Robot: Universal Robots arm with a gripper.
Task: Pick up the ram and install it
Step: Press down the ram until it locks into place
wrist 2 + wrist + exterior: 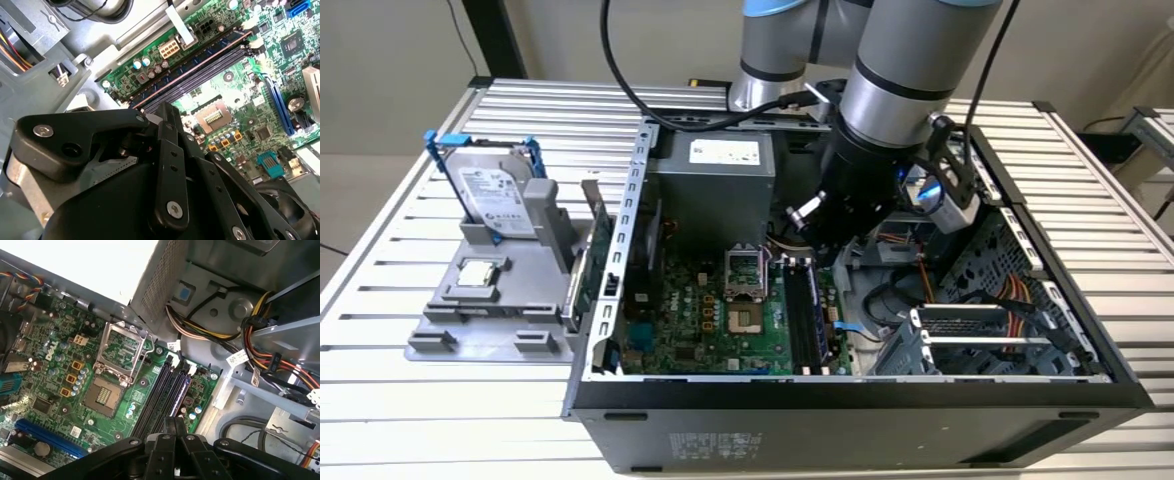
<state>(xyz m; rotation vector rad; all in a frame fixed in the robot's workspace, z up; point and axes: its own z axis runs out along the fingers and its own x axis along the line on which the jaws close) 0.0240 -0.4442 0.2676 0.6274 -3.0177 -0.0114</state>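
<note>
One tool hangs inside the open computer case, its fingers drawn together just above the memory slots; the ram seems seated there, at 3 o'clock of the empty CPU socket

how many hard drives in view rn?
1. The hard drive stands upright in its blue frame on the gray holder, on the exterior view's left, outside the case. Others may be hidden inside.

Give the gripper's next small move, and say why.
Probably a short, straight push down: the gripper, shut, is poised at the memory slots, where the ram appears to stand in a slot. Whether its end clips have latched I cannot tell.
</note>
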